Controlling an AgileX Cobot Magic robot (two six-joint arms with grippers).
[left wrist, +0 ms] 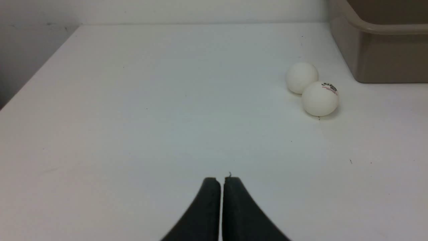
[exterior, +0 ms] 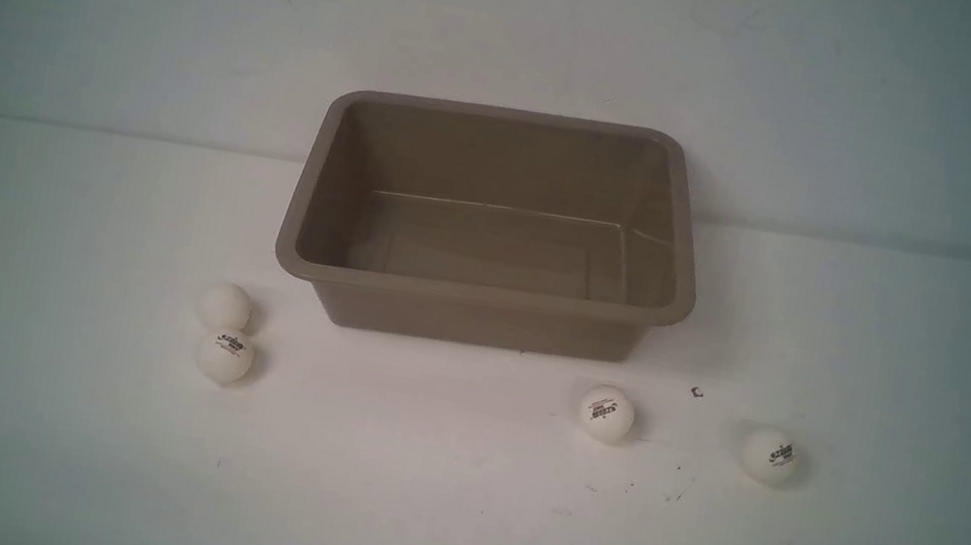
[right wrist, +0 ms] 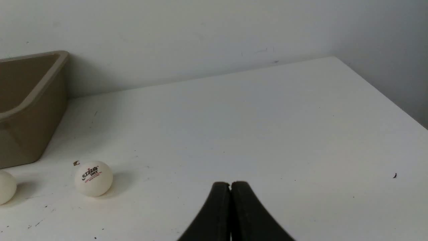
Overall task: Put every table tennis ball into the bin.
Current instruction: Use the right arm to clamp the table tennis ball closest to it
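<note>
Closest to the robot's side, the left gripper (left wrist: 222, 180) hangs well above the white table (exterior: 25, 432), its two black jaws pressed together with only a hairline between them and nothing held. The right gripper (right wrist: 230, 184) is in the same condition on the other side, jaws fully together and empty. Neither gripper shows in the front view. A little farther out, in a loose row before the bin (exterior: 482, 295), lie four table tennis balls, all of them outside it, on the table. On the left two of them touch each other: the logo ball (exterior: 225, 356) is the nearer one, with dark print on its top, and the plain ball (exterior: 225, 306) sits directly behind it, showing no print from here. On the right, the middle ball (exterior: 607, 414) rests near the front right corner of the bin but apart from it, and the far-right ball (exterior: 770, 456) lies well apart from that one, further to the right; both show a dark logo. Between these two, a bit farther back, a small dark speck (exterior: 697, 393) lies on the table. Behind the balls the bin stands upright, a taupe rectangular tub with a flat rim, its smooth floor open to view. Behind it rises the pale wall (exterior: 527, 23)
</note>
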